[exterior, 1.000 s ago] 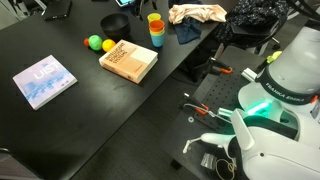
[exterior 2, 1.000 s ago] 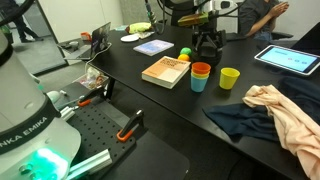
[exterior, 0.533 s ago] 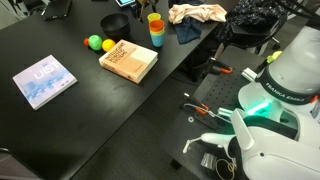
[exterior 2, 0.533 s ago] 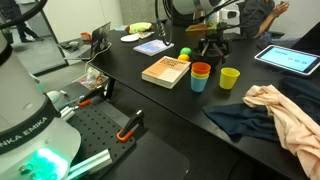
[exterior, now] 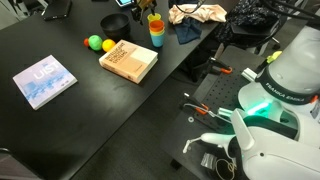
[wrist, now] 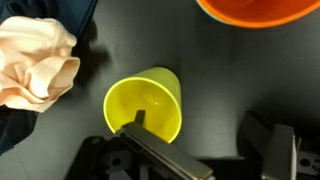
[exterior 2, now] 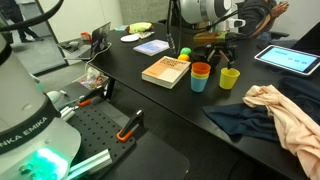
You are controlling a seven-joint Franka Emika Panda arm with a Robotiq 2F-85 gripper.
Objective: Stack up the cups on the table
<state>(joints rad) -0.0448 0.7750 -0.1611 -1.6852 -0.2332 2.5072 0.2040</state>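
A yellow cup (wrist: pixel 146 102) stands upright on the black table (exterior: pixel 90 115), also seen in an exterior view (exterior 2: pixel 230 78). Beside it an orange cup (exterior 2: pixel 201 69) sits nested in a blue cup (exterior 2: pixel 199 83); this stack also shows in the other exterior view (exterior: pixel 156 31), and the orange rim shows in the wrist view (wrist: pixel 262 10). My gripper (wrist: pixel 200 135) is open and hangs just above the yellow cup (exterior 2: pixel 218 50). One finger tip is over the cup's mouth and the other is beside the cup over bare table. It holds nothing.
A brown book (exterior: pixel 128 62) and yellow and green balls (exterior: pixel 96 43) lie near the cups. A black bowl (exterior: pixel 116 22) is near the cups too, and a blue-white book (exterior: pixel 44 81) is farther off. A beige cloth (wrist: pixel 35 60) on dark fabric (exterior 2: pixel 245 120) lies next to the yellow cup. A tablet (exterior 2: pixel 290 60) is behind.
The gripper has moved from behind the orange-blue stack across toward the yellow cup and come lower. The cups have not moved.
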